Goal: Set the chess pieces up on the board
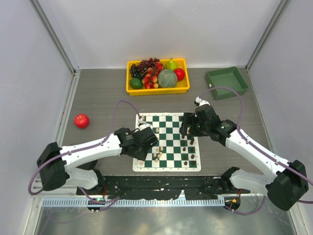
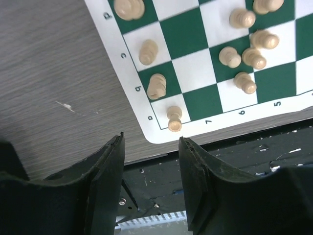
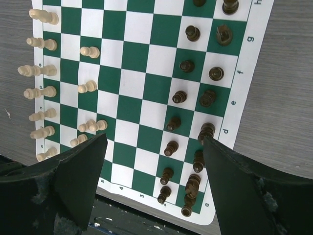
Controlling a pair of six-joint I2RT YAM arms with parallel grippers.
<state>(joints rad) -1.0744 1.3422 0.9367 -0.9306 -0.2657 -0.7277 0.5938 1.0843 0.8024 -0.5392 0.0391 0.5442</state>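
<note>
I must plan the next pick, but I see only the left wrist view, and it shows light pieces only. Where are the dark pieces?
Observer: The dark pieces stand in two rows along the right edge of the board.
Operator: Does the right gripper hold one?
Observer: No. The right gripper hangs above those rows, open and empty.
Operator: Is anything else near the board?
Observer: A red apple lies left of the board, apart from it.
</note>
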